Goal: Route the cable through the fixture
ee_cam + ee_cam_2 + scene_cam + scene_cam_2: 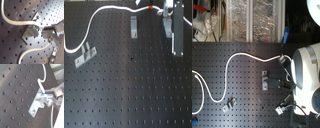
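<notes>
The white cable [95, 19] runs from the first exterior view's left edge, arcs up and along the back to its red band [151, 8]. In the second exterior view the cable [238, 56] loops across the board to the arm. My gripper [166, 12] is at the back right, shut on the cable just past the red band. Both wrist views show the cable [17, 23] passing over a grey metal clip [31, 33] into my fingers [51, 30] and hanging out beyond them. The clip [37, 106] sits right beside my gripper [48, 97].
More grey clips are bolted to the black perforated board [134, 90]: one at the back middle [134, 25], one at the first exterior view's left [86, 55], one under the gripper [168, 29]. The white arm body [304, 80] fills the second exterior view's right.
</notes>
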{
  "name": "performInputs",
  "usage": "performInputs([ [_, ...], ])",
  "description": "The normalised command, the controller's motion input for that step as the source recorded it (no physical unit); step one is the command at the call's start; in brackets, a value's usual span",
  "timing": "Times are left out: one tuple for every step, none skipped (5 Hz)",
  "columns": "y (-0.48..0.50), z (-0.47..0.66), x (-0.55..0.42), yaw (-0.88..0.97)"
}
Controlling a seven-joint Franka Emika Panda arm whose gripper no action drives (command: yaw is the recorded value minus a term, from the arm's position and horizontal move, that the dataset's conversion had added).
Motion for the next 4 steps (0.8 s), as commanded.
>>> performInputs([
  [0.041,0.24,0.099,0.13],
  [-0.003,0.28,0.082,0.15],
  [0.003,0.20,0.002,0.11],
  [-0.065,0.13,-0.050,0.00],
])
